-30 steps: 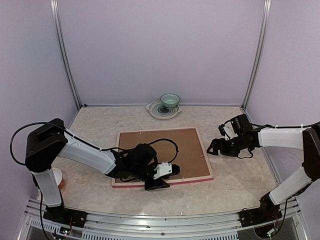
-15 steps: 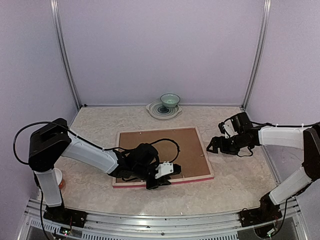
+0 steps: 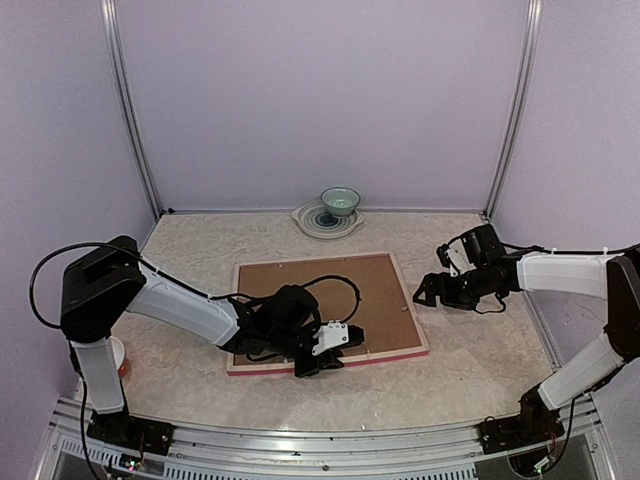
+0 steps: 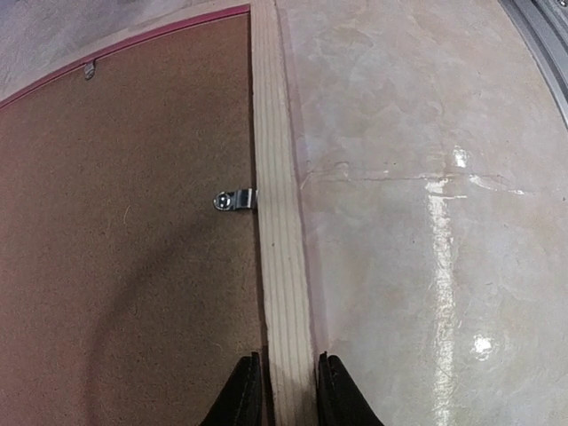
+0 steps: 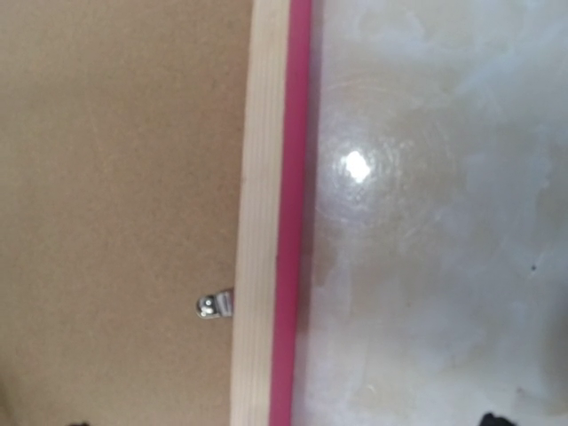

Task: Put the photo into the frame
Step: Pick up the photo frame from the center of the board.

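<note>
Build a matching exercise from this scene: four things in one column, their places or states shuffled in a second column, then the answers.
Things
1. frame
2. left claw
3. right claw
4. bowl

Places or states
A. on a plate at the far end of the table
B. open, beside the frame's right rail
C. lying flat, brown backing side up
D. closed on the frame's near rail

Pairs: 1-C, 2-D, 3-B, 4-A
</note>
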Motion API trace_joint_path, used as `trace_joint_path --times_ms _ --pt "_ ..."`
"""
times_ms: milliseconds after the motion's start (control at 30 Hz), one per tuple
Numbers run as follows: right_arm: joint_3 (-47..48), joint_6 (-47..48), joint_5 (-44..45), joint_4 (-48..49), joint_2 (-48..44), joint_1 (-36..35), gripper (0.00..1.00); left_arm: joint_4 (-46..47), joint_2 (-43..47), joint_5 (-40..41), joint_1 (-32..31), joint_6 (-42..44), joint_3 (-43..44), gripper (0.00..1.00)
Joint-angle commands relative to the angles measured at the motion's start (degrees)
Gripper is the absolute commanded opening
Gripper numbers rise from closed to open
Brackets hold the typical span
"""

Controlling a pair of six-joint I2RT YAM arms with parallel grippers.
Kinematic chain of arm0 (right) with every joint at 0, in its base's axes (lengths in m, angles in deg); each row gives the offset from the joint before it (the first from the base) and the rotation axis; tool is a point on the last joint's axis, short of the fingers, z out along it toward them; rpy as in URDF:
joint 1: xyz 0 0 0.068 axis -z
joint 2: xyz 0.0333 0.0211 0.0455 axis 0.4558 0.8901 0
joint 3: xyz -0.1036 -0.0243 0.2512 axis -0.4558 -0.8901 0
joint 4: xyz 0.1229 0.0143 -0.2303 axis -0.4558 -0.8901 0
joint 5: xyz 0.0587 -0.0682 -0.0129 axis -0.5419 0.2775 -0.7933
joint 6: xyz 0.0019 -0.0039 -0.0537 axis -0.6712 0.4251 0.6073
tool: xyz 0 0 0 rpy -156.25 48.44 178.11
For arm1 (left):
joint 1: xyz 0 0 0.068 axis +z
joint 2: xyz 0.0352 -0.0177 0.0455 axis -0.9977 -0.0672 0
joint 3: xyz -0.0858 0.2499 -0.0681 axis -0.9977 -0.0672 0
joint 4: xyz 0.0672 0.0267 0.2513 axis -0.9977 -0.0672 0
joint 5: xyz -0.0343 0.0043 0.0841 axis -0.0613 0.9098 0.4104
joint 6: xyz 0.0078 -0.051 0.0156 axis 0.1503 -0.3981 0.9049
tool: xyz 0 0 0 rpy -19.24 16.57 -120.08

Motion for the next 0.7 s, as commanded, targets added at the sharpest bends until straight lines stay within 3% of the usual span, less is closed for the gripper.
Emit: trace_joint_path --times_ms 0,67,167,667 --pt "0.41 0.16 -0.01 0.03 -0.71 0.69 0.95 -3.26 -2.25 0.43 0.35 -0.60 1.09 0.24" --pt "0.32 0.10 0.05 0.02 -0.86 0.77 0.95 -3.41 -2.53 0.78 0.44 -0.75 1.20 0.34" --pt "0.23 0.11 0.00 -0.08 -1.08 0.79 0.95 -3.29 -2.92 1.65 0.51 -1.07 1.29 0.40" --pt "-0.57 -0.02 -0.02 0.19 -1.30 0.96 0.95 -3.04 -1.42 0.62 2.78 -4.11 1.51 0.48"
